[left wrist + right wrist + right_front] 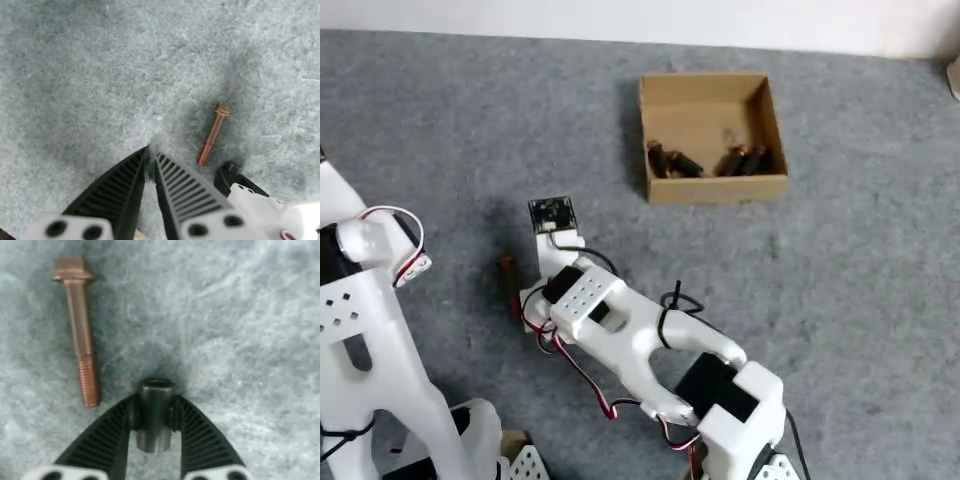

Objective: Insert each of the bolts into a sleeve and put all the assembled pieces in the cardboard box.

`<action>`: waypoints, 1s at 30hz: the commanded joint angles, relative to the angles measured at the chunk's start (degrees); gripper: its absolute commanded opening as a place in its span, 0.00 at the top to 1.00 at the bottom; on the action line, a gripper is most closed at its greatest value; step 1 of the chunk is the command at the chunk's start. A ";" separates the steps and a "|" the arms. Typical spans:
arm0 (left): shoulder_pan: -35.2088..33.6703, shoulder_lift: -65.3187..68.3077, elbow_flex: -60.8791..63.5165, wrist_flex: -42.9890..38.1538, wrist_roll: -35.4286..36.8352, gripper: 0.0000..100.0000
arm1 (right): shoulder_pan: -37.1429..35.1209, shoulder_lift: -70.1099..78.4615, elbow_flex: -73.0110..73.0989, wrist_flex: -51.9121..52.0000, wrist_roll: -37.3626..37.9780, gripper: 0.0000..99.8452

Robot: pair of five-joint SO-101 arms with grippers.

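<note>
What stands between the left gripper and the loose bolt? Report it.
Nothing visible. Only bare carpet lies between the left gripper and the bolt. The right gripper, shut on a sleeve, sits beside the bolt's threaded end, off that line.

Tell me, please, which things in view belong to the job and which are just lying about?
Job:
bolt, lying loose
sleeve, held in the right gripper
box, with assembled pieces inside
left gripper, shut and holding nothing

Lying about:
carpet
pale thing at the high view's edge, too cut off to name
</note>
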 commanded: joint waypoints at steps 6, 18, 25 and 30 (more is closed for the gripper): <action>6.55 0.22 7.25 -9.05 0.62 0.99 | 2.86 -9.63 -0.04 3.74 1.49 1.00; 16.84 8.40 12.88 -19.25 4.57 0.98 | 29.85 -45.05 19.21 9.54 20.57 1.00; 20.62 27.91 11.56 -27.08 4.75 0.83 | 38.37 -63.60 31.78 9.27 27.52 1.00; 21.67 30.99 11.12 -28.57 4.75 0.84 | 38.64 -66.77 36.79 9.01 27.60 1.00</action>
